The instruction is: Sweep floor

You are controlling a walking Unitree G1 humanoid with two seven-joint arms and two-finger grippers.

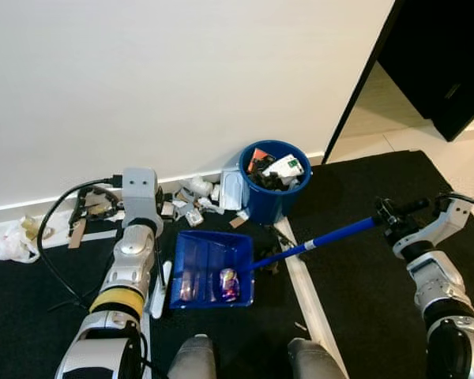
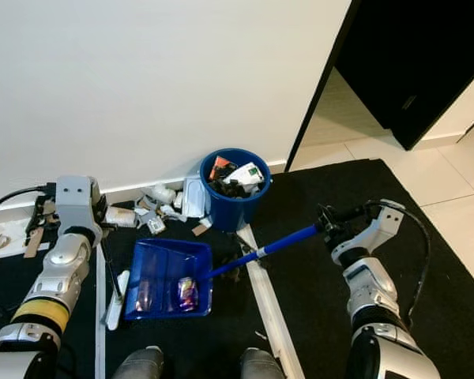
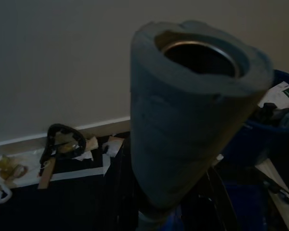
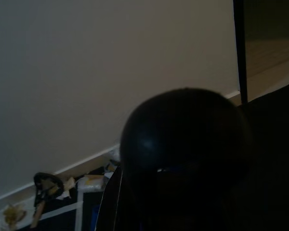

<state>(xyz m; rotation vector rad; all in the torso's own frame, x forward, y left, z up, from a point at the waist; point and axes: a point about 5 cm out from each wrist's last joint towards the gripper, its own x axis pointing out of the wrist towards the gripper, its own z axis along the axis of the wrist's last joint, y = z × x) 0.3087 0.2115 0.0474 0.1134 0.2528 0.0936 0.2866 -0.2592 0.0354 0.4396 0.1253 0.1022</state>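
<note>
On the black carpet [image 1: 363, 300], right before the robot's feet, a blue dustpan [image 1: 213, 268] is laid flat, with a small purple drink can and another scrap caught inside it. Its long blue handle [image 1: 316, 243] is run out to the robot's right, where the black end is gripped by the right claw [image 1: 391, 215], clenched around it. Further left, the left claw [image 1: 140, 189] is seen by the wall, and the grey foam-sleeved top of a broom handle [image 3: 192, 125] is held in it, judging by the left wrist view; the exact set of its fingers cannot be told.

Just beyond the pan, a blue bin [image 1: 275, 180] already crammed with rubbish is stood against the wall, and crumpled paper and packaging litter [image 1: 196, 201] is strewn beside it along the skirting. A white plastic bag [image 1: 8, 239] is seen further left.

The dustpan is judged light and stiff, though the long handle would give plenty of leverage, so a tilt at the far end would likely spill the scraps; a hold nearer the pan would steady it. The litter looks feather-light and easily scattered.

White tape strips [image 1: 304, 284] are laid across the carpet, a plain white wall [image 1: 182, 71] is faced, and pale tiles [image 1: 458, 158] are seen past a dark doorway [image 1: 434, 55].
</note>
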